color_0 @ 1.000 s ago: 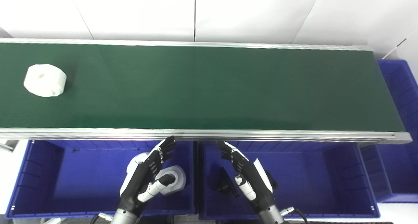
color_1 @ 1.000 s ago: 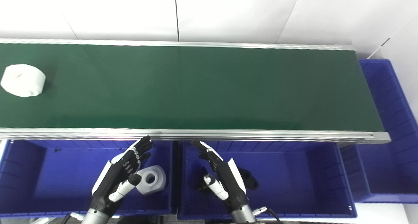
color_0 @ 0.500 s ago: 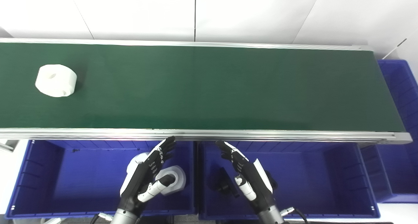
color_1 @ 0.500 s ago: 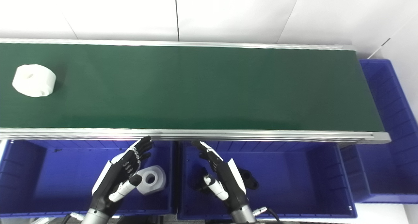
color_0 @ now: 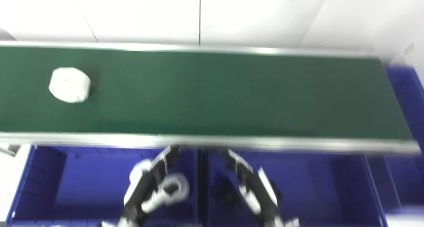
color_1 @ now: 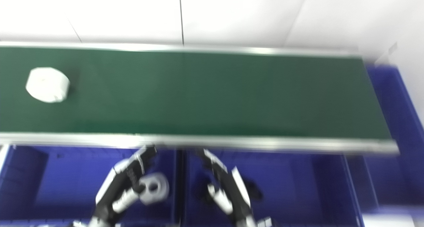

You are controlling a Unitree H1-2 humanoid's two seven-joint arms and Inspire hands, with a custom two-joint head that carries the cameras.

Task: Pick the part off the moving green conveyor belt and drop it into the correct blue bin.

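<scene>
White, round plastic part rode the green conveyor belt near its left end. Left hand and right hand hovered over blue bins, fingers spread, empty. Waiting step; next, a timed reach.

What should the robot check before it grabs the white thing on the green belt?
1. White part on the green belt, far left: ok.
2. Left hand open and holding nothing: ok.
3. Right hand open and holding nothing: ok.
4. Part close to the hands: not ok.
5. Left bin already holds a white part, so colours match: ok.
6. Picture sharp: not ok, blurred.
</scene>
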